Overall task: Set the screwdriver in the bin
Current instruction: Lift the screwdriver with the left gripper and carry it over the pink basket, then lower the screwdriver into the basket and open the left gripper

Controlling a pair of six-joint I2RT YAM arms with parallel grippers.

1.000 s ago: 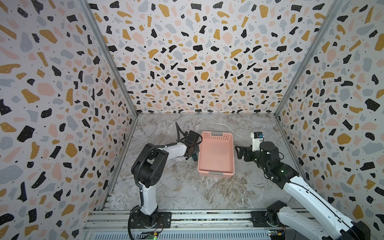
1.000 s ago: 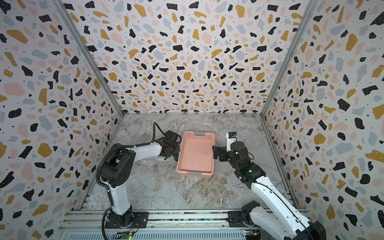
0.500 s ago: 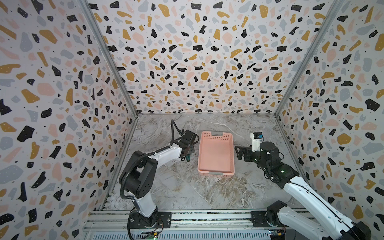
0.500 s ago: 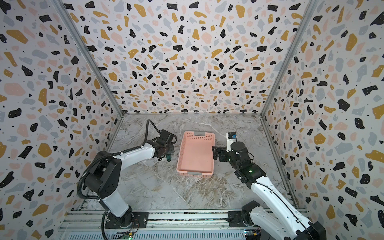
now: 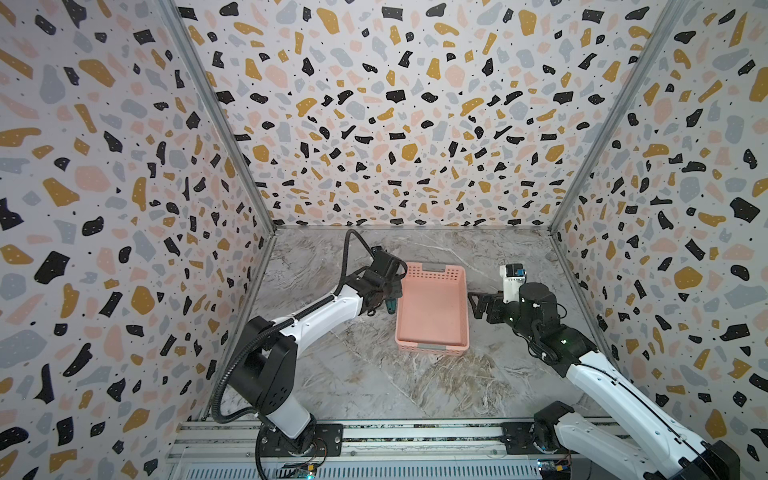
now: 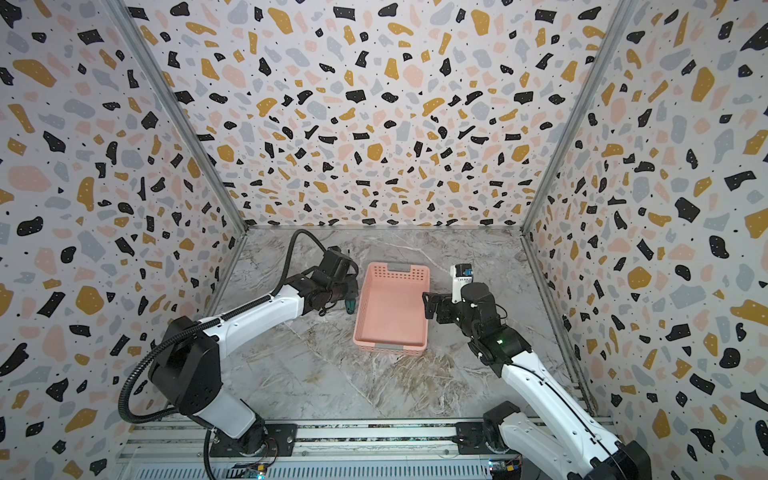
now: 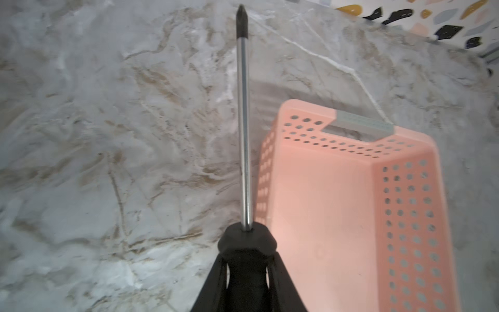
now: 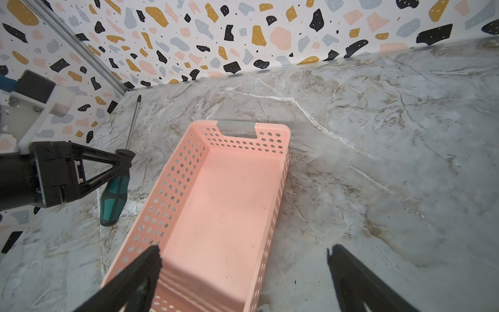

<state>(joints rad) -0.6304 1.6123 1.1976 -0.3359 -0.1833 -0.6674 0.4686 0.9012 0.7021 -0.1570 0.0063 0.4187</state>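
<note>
My left gripper (image 5: 384, 297) (image 6: 340, 293) (image 7: 247, 256) is shut on the screwdriver (image 5: 390, 306) (image 6: 350, 305) (image 8: 114, 194), pinching the black front of its green and black handle. The thin shaft (image 7: 244, 135) points toward the back wall. The handle's butt hangs low over the table, just outside the left long wall of the salmon-pink bin (image 5: 432, 272) (image 6: 397, 274) (image 7: 405, 202) (image 8: 172, 183). I see nothing inside the bin. My right gripper (image 5: 478, 305) (image 6: 432, 305) (image 8: 244, 254) stands open at the bin's right side, one finger over the bin, the other over the table.
The marble-patterned table (image 5: 374, 374) is closed in by terrazzo-patterned walls at the left, back and right. Bare table lies in front of the bin and behind it. The arms' base rail (image 5: 374, 436) runs along the front edge.
The left arm's elbow has dropped and swung left while its gripper stayed shut on the screwdriver, ending a little closer to the bin's left wall. The right arm has not moved.
</note>
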